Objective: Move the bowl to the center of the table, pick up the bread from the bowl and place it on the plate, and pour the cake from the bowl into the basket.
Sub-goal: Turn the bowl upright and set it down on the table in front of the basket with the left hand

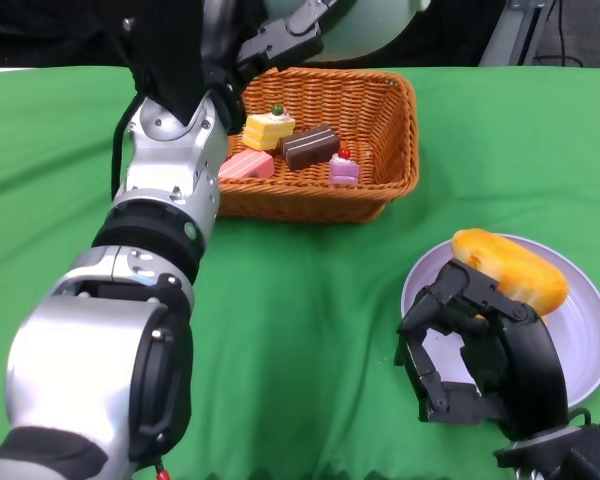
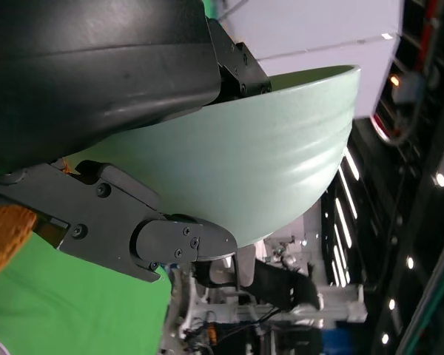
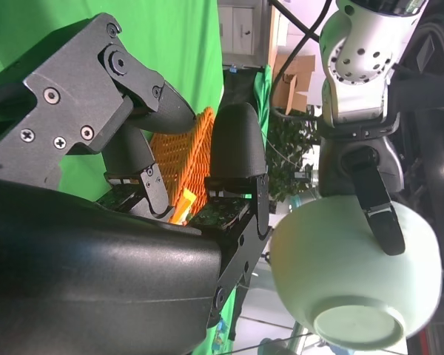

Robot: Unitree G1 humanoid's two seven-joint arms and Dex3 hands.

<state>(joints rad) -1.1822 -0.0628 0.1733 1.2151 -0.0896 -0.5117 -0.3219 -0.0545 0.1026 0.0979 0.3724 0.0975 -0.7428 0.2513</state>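
My left hand (image 1: 280,40) grips the pale green bowl (image 1: 380,25) by its rim, raised and tipped over the far edge of the wicker basket (image 1: 400,130). The left wrist view shows the bowl (image 2: 266,155) held between my fingers (image 2: 133,229). In the right wrist view the bowl (image 3: 355,266) hangs high with its base showing. Several cake pieces lie in the basket: yellow (image 1: 268,128), chocolate (image 1: 310,146), pink (image 1: 246,165). The bread (image 1: 510,268) lies on the lilac plate (image 1: 580,330). My right hand (image 1: 475,350) hovers at the plate's near-left edge, fingers closed, holding nothing.
Green cloth (image 1: 310,330) covers the table. The basket stands at the back centre and the plate at the front right. My left forearm (image 1: 160,200) crosses the left side of the table up to the basket.
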